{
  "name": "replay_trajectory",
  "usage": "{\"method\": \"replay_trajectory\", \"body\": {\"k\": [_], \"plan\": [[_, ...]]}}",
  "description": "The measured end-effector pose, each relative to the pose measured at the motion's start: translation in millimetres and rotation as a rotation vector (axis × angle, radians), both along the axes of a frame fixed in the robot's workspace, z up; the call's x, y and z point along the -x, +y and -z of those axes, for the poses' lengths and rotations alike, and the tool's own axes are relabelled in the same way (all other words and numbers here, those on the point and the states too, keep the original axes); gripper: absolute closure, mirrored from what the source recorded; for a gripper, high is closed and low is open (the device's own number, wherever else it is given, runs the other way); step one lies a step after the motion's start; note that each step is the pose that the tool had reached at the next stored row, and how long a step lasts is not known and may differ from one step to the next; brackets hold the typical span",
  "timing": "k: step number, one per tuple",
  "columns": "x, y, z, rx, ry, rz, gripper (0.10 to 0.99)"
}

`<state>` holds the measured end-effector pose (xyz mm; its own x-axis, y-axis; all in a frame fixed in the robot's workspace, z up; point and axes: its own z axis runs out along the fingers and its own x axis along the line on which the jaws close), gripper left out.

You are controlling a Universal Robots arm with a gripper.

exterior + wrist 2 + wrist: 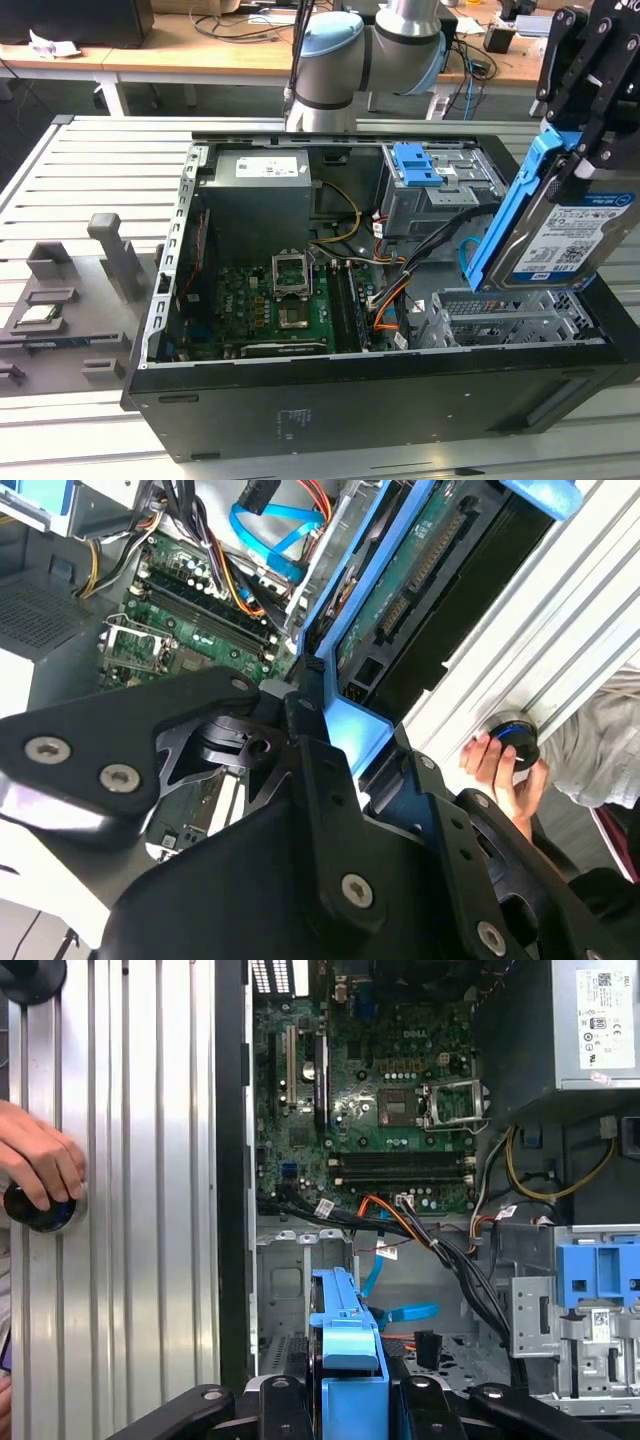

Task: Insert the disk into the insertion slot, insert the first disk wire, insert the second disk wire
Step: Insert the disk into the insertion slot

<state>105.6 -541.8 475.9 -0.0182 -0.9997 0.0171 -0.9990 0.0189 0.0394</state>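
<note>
Clamping the disk (565, 235) firmly, the closed gripper (583, 150) holds it tilted, clear of the insertion slot (500, 318) just below it; insertion and both wires are judged outstanding.

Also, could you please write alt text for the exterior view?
The end effector holds the disk, tilted in its blue caddy, over the insertion slot at the exterior view's right of an open computer case.

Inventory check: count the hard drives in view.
1: the disk, held by the gripper, tilted above the insertion slot at the exterior view's right. Others may be hidden in the taller cage.
</note>
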Motion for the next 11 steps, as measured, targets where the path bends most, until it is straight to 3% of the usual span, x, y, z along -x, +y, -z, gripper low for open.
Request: {"method": "replay_trajectory", "body": {"k": [3,7,11], "plan": [[-0.1,0.4,5.8,0.0,0.0005,0.0,0.718],[11.2,0.5,13.8,0.0,0.0005,0.0,0.718],[11.5,0.6,19.7,0.0,0.0005,0.0,0.718]]}}
